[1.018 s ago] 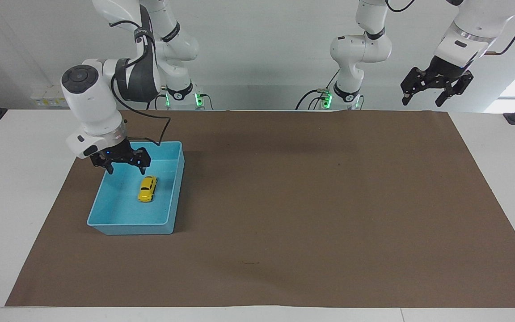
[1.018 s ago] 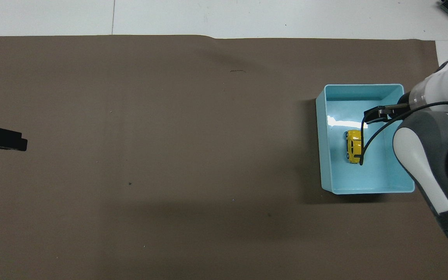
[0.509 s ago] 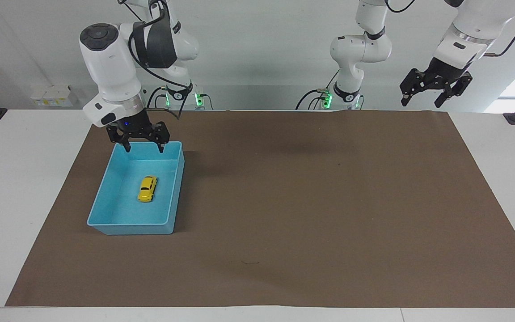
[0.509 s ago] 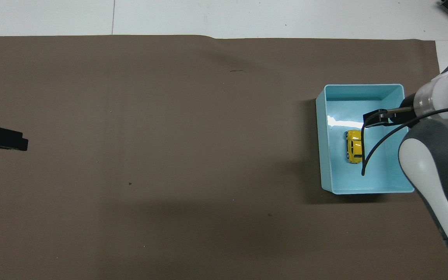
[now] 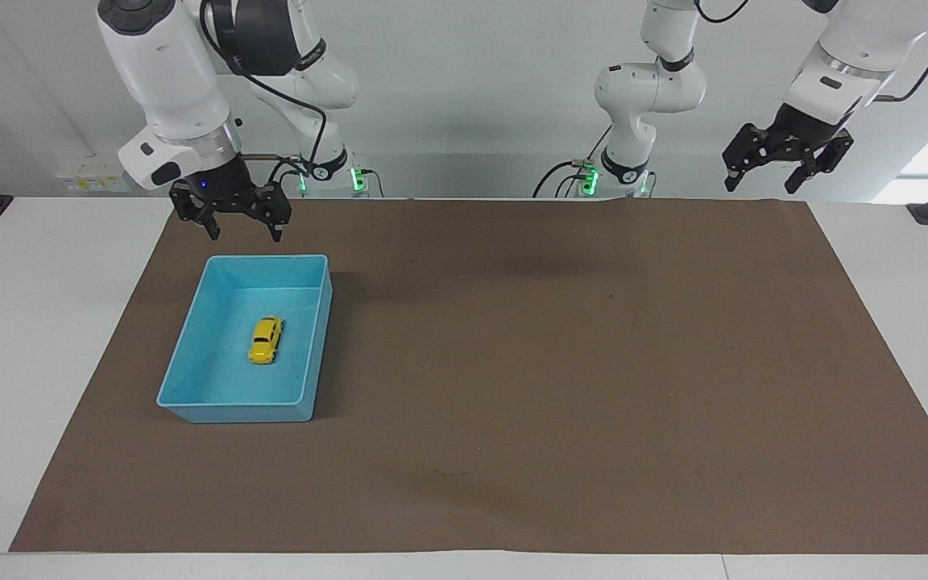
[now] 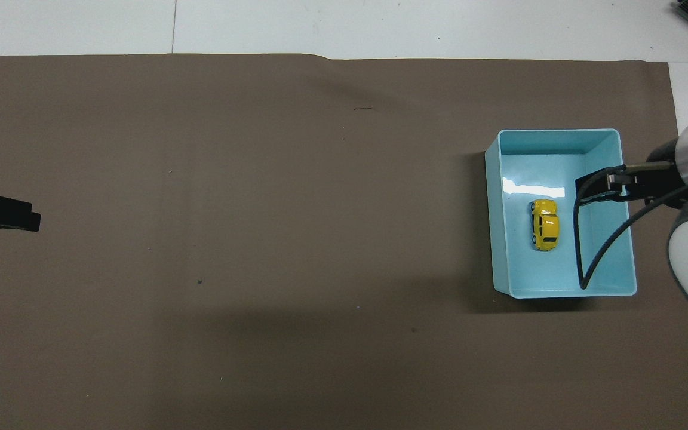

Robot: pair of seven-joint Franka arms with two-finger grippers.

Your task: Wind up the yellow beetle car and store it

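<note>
Looks basically done: yellow beetle car parked on its wheels inside the light blue bin, mid-left of the facing view, glossy rounded shell against smooth plastic walls. Right claw raised above the bin's upper edge, spread and empty. Left claw waiting upper right, also spread. Matte brown mat covering the white desk. Nothing obvious left.

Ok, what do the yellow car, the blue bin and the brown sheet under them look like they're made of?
Yellow car: glossy painted shell, metal or hard plastic, I can't tell which; it shows small bright highlights.
Blue bin: smooth moulded plastic, probably; thin even walls, rounded corners, and a white glare streak on its floor in the overhead view.
Brown sheet: matte paper, likely; no shine, with a slightly wavy edge farthest from the robots.
</note>
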